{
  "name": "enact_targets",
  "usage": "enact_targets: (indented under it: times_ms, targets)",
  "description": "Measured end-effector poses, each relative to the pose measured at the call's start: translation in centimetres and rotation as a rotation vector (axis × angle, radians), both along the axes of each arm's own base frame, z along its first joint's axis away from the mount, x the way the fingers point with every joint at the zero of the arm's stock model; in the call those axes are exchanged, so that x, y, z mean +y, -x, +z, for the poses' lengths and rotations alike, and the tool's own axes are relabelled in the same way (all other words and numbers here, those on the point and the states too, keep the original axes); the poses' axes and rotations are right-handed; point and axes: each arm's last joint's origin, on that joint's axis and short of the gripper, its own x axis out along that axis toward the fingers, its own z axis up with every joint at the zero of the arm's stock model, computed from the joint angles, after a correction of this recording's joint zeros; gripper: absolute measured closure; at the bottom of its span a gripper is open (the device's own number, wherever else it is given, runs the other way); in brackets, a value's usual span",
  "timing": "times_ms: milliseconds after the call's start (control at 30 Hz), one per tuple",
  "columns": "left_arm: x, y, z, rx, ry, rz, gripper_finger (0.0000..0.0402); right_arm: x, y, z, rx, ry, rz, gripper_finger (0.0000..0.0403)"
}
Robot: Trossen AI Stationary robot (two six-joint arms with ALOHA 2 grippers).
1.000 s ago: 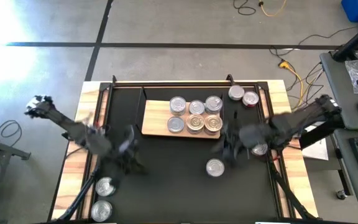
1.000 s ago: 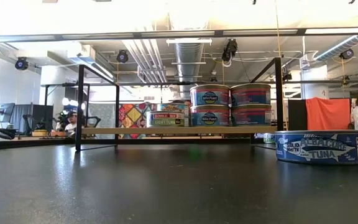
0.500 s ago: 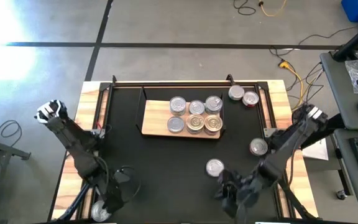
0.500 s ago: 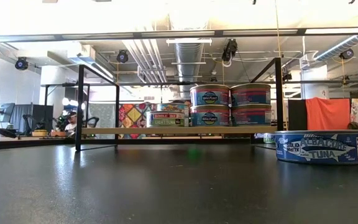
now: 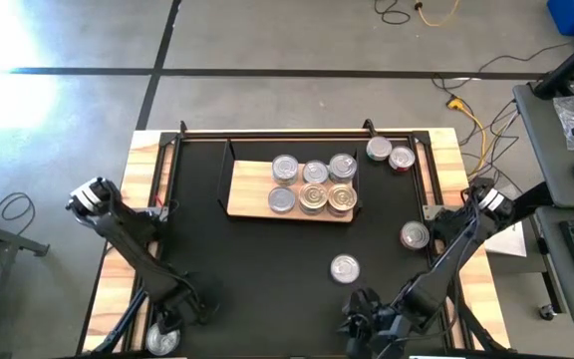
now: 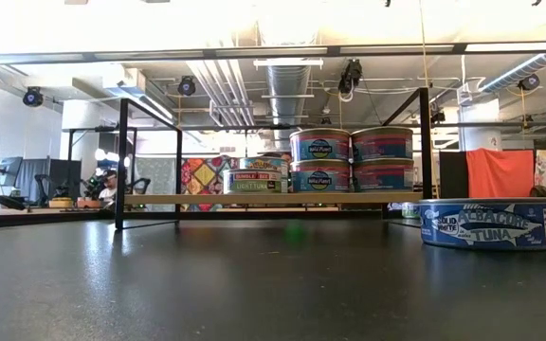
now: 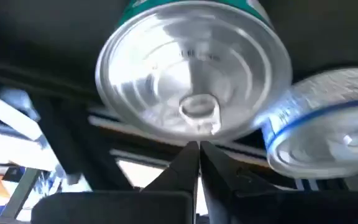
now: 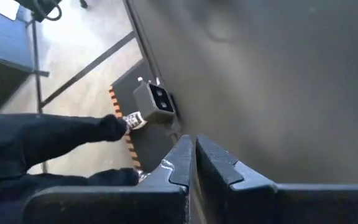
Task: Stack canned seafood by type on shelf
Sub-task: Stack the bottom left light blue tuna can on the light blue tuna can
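Both grippers are clenched on nothing: left gripper point(image 5: 189, 311) is parked at the near-left corner just beside two loose cans point(image 5: 164, 339), right gripper point(image 5: 359, 324) just near of a lone can point(image 5: 344, 267), shelf point(image 5: 252, 189) farther off.

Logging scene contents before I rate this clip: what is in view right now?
Shelf: one, light wood with black frame, far side of the mat.
Shelf tins: six tops seen from above, silver and gold; some stacked two high.
Corner tins: two, silver tops, far right of the mat.
Edge tin: one, silver top, right side.
Tuna tin: one, blue label, on the mat in front of the shelf.
Near-left tins: two, silver tops, one green-sided, one blue and white.
Mat: one, black, covers the table.
Table: one, light wood.
Left end effector: shut, by the near-left tins.
Right end effector: shut, near edge of the mat.
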Motion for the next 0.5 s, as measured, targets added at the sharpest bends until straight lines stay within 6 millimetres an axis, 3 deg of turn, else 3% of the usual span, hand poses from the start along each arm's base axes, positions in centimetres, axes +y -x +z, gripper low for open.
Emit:
enact_targets:
  times_ms: [100, 233, 400, 500]
  targets:
    - [-0.2, -0.1, -1.4, -0.003, 0.024, -0.001, 0.0402, -0.2, 0.0, 0.4, -0.033, 0.021, -0.013, 0.039]
    - [-0.9, -0.9, -1.5, -0.073, 0.096, 0.003, 0.0402, -0.7, 0.2, 1.5, -0.067, 0.018, -0.032, 0.039]
    - [-2.7, -3.7, 1.0, -0.423, 0.082, -0.052, 0.0402, -1.4, 0.3, 2.4, -0.088, 0.021, -0.027, 0.039]
    - [-4.0, -5.8, 4.0, -0.7, 0.054, -0.109, 0.0402, -2.0, -0.2, 2.7, -0.097, 0.029, -0.035, 0.039]
